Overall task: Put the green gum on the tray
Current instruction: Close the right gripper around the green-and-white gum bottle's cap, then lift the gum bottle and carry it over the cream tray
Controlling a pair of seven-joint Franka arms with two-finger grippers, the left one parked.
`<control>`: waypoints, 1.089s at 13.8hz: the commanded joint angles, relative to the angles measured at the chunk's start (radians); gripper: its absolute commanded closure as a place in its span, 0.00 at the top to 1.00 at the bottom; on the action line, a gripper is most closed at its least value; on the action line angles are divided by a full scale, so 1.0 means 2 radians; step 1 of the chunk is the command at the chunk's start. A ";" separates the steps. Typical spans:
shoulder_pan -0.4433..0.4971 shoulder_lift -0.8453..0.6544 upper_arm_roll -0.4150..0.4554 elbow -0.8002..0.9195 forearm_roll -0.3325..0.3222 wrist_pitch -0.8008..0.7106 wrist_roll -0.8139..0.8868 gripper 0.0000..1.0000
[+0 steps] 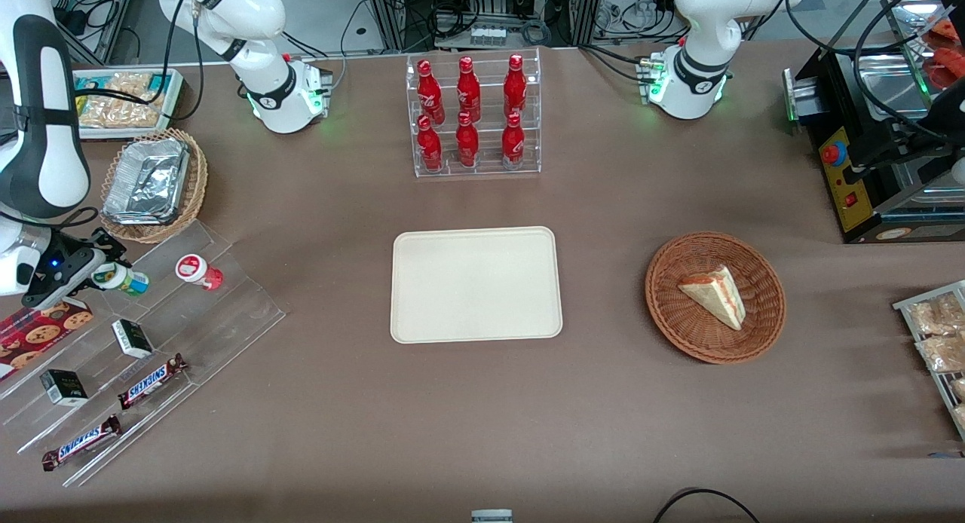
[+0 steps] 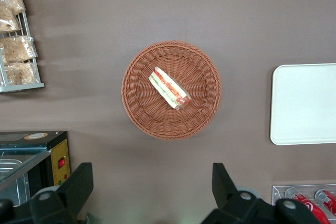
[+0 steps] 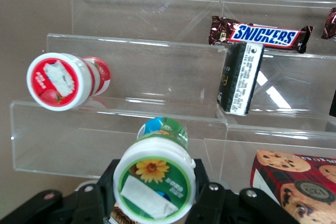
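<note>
The green gum (image 1: 124, 279), a small bottle with a green label and a white lid printed with a yellow flower (image 3: 154, 188), is being clamped between the fingers of the gripper (image 1: 96, 273) over the clear stepped rack (image 1: 226, 312), well apart from the tray (image 1: 476, 284). One red-lidded bottle (image 1: 198, 270), two Snickers bars (image 1: 151, 380) and six red bottles (image 1: 467, 114) are being displayed.
</note>
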 commanded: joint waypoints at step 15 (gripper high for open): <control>0.325 0.075 0.014 0.140 0.017 -0.113 0.587 0.00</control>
